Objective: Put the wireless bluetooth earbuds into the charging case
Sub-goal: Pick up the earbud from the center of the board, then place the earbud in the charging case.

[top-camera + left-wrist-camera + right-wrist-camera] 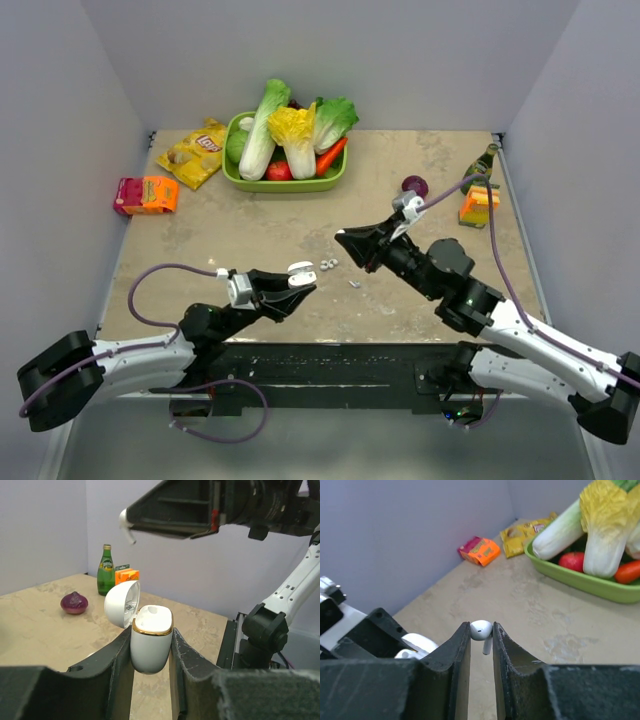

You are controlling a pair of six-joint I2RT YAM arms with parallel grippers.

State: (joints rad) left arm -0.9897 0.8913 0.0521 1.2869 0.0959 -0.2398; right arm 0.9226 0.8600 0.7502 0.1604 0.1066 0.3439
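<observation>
My left gripper (151, 652) is shut on the charging case (151, 639), a white pebble with a gold rim, held upright off the table. Its lid (121, 603) hangs open to the left, and a white rounded bump (151, 610) pokes from its top. My right gripper (481, 634) is shut on one white earbud (481, 629), stem pointing down. That earbud (126, 526) hangs above and right of the case, apart from it. From above, the right gripper (342, 237) is up and right of the case (300, 270). The case (417, 644) also shows beside the right gripper's left finger.
A green tray (285, 184) of cabbages, tomato and carrot stands at the back. A chips bag (195, 152) and an orange-pink box (146, 195) lie back left. A red onion (415, 186), green bottle (482, 163) and orange carton (478, 205) stand right. Small pale bits (327, 264) lie mid-table.
</observation>
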